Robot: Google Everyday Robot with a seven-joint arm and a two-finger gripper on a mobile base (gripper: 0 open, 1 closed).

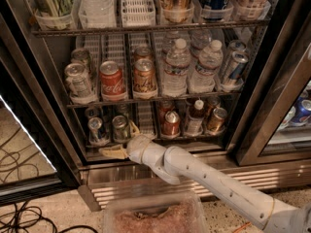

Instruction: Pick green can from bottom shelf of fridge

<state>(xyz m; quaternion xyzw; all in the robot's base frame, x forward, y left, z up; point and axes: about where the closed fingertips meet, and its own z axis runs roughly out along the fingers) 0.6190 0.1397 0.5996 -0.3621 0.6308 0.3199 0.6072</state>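
At bottom shelf (199, 136) rail, we are closing end effector (121, 141) on green can (120, 128), aiming to grip it.

Gripper (116, 140), near the front of the bottom shelf (145, 116), just below the green can (120, 128): matt cream fingers, spread apart. Can: dull green metal, shiny silver top. Shelf: dark wire, white plastic dividers. Fridge (34, 86): dark frame, glossy steel grille.

arm (218, 183): extends up-left from lower right; gripper (117, 140): fingers spread wide (one low, one high)
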